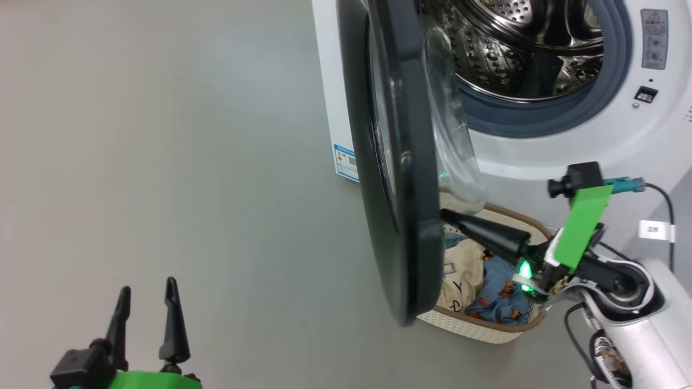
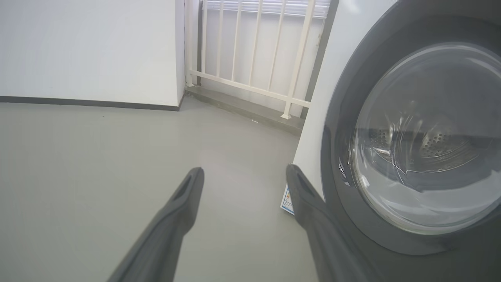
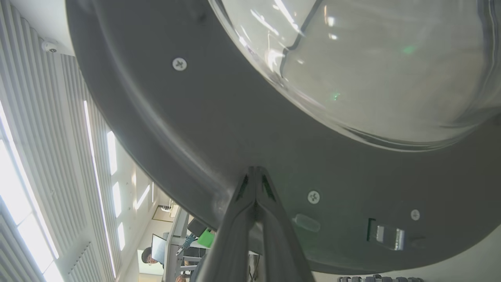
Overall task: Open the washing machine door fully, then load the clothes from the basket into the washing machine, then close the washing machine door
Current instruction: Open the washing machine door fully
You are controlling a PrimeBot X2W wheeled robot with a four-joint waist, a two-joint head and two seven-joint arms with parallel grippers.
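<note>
The right gripper (image 3: pixel 255 172), jaws pressed together, had its tips against the inner face of the large round washing machine door (image 1: pixel 400 162) with its black rim and glass window. The door stood partly open over the small cream-white perforated plastic basket (image 1: pixel 486 330), which held light blue printed and cream clothes (image 1: pixel 500 294). The left gripper (image 1: pixel 148 286), jaws apart, hovered above the grey floor (image 1: pixel 162 162) near the big white washing machine (image 1: pixel 594 140), whose perforated steel drum (image 1: pixel 513 43) was exposed, with a white railing (image 2: pixel 254 58) beyond.
</note>
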